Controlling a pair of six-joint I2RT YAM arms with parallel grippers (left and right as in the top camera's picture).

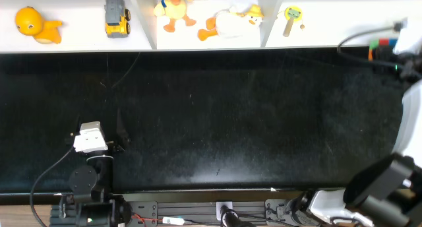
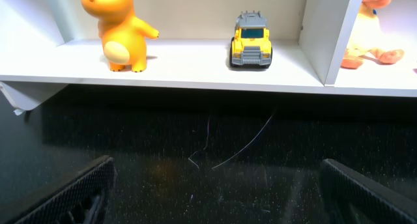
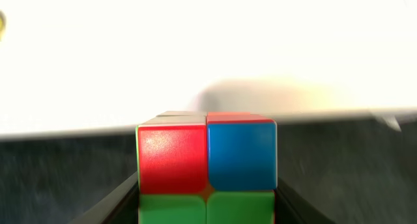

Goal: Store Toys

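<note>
You are holding the cube (image 3: 207, 165) in the right jaws, which are clamping its two sides, at the far right of the desk (image 1: 231, 121), just short of the shelf (image 1: 79, 42). Placing is, I am judging, the step in hand. Try carrying the cube level over the shelf lip onto the bare stretch right of the stick toy (image 1: 292, 17), and open only once it is sitting flat. The left jaws are standing wide and empty over the near left. You are looking at one cube and five shelved toys: one orange figure (image 1: 36, 24), one yellow truck (image 1: 117, 17), two plush ducks (image 1: 175, 9) (image 1: 231, 22) and the one stick toy.
</note>
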